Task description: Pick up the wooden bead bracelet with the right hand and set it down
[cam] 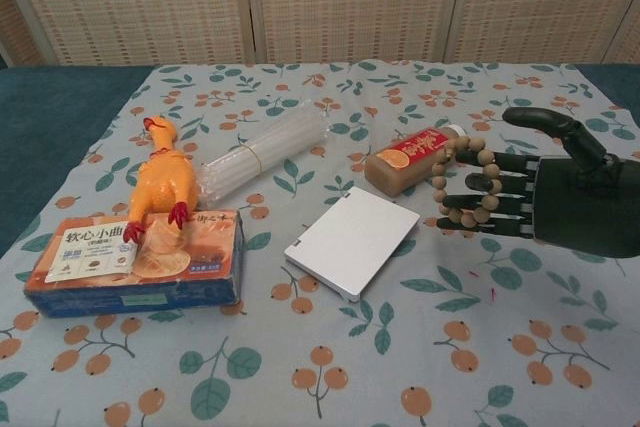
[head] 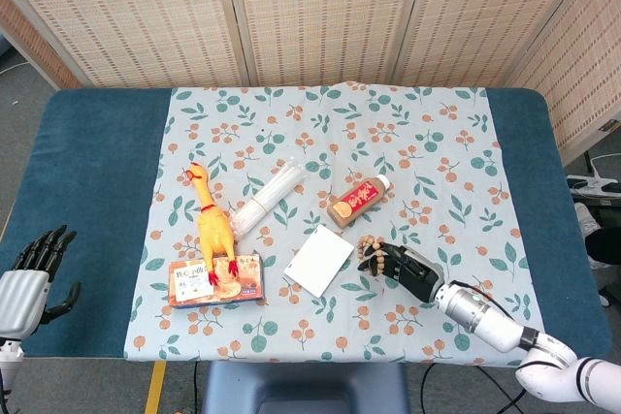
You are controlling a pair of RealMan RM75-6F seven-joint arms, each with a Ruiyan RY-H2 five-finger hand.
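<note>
one wooden bead bracelet [cam: 462, 180] hangs looped over the outstretched fingers [cam: 490, 205] of the right hand [cam: 560, 197], thumb raised clear, just right of the one white card [cam: 353, 240] and below the one brown bottle [cam: 416, 158]. the left hand [head: 29, 273] sits apart at the table edge, fingers spread, holding nothing. one rubber chicken [cam: 161, 183], one snack box [cam: 135, 259], one bundle of clear straws [cam: 262, 153].

Rubber chicken [cam: 160, 187] atop orange box [cam: 135, 260], white card [cam: 352, 240]
</note>
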